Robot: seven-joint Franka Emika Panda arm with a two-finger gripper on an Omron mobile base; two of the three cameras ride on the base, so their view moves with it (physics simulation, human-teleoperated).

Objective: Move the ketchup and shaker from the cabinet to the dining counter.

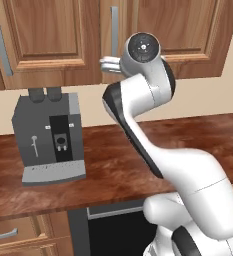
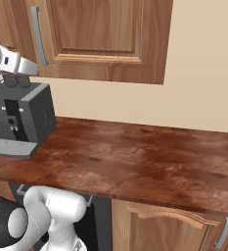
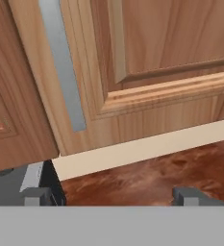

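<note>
The cabinet [image 3: 147, 57] is closed, so the ketchup and the shaker, presumably behind its doors, cannot be seen; the dining counter is not among these views either. In the hand view the gripper [image 3: 113, 196] has its two dark tips standing wide apart at the bottom of the frame, nothing between them. The door's silver bar handle [image 3: 61, 62] lies in the upper left of that frame, above and to the left of the midpoint between the tips, and apart from both. Its long axis runs nearly top to bottom with a slight lean, so it crosses the line between the fingertips rather than following it. By my judgement the coming move turns on shifting the claw up and left until the bar sits between the tips. The coffee machine [image 1: 49, 137] stands on the wall counter [image 1: 113, 165] under the cabinet, at centre left of the left base view
</note>
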